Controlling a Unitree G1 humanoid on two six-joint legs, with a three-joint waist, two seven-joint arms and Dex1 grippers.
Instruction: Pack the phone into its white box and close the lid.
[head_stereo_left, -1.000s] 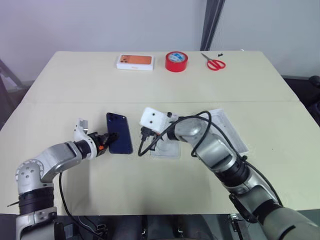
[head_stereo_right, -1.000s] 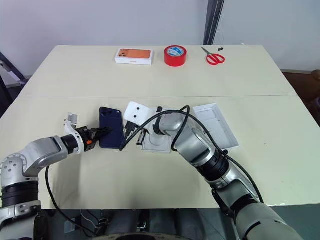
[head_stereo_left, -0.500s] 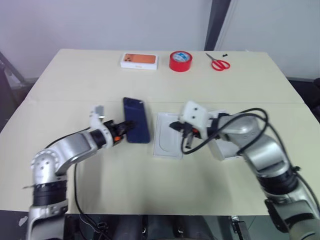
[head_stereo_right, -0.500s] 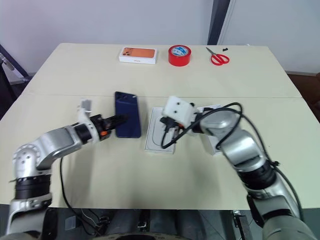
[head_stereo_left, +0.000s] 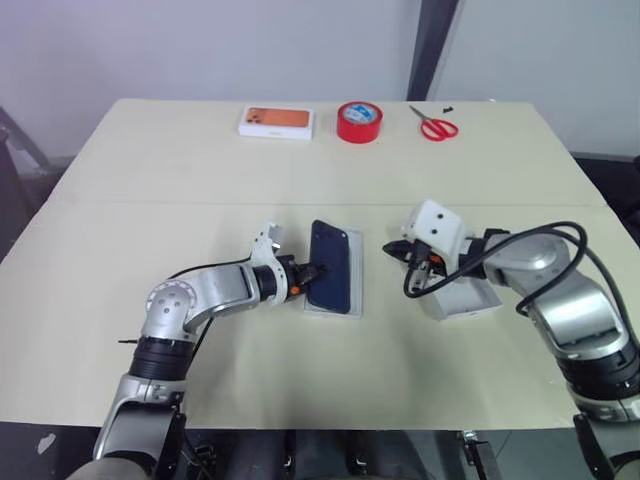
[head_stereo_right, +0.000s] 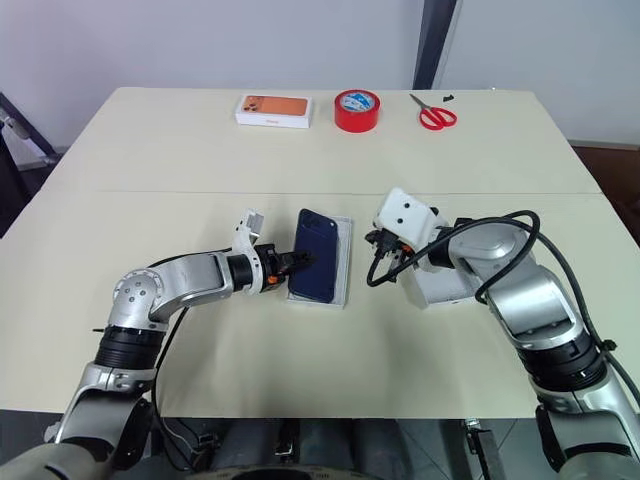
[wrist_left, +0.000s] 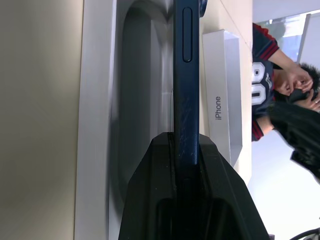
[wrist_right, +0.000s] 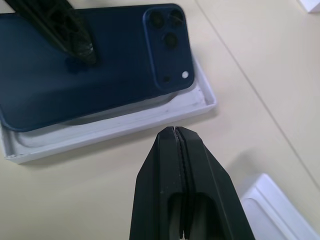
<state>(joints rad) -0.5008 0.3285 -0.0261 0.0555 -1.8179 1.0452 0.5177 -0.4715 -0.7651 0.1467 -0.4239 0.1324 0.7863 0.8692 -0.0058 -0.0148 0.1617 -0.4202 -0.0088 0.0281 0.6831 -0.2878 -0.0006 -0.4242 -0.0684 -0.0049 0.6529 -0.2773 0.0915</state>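
- A cream table (head_stereo_left: 300, 390) is standing in front of a pale wall, seen from the head camera looking down over both arms.
- Along its far edge, toward twelve o'clock, a white box with an orange picture (head_stereo_left: 276, 121), a red tape roll (head_stereo_left: 359, 121) and red-handled scissors (head_stereo_left: 435, 126) are lying in a row.
- The left gripper (head_stereo_left: 318, 271) is clamping the phone (head_stereo_left: 332, 279) by its long edge, reaching in from nine o'clock.
- The phone, dark blue with its camera cluster at the far corner, is sitting over the white box (head_stereo_left: 355, 300) near the middle of the table, tilted with the gripped edge raised and not lying flat inside.
- In the left wrist view the fingers (wrist_left: 150, 200) are pinching the phone's thin side, and the tray's grey recess (wrist_left: 137, 100) is lying just beside it.
- The right gripper (wrist_right: 176, 131) is pressed fully closed and holding nothing, hovering just off the tray's three o'clock side.
- The lid (head_stereo_left: 470, 298) is lying on the table at three o'clock of the tray, partly under the right wrist, apart from the tray.
- A person in a dark jersey (wrist_left: 262, 90) is showing beyond the table in the left wrist view.
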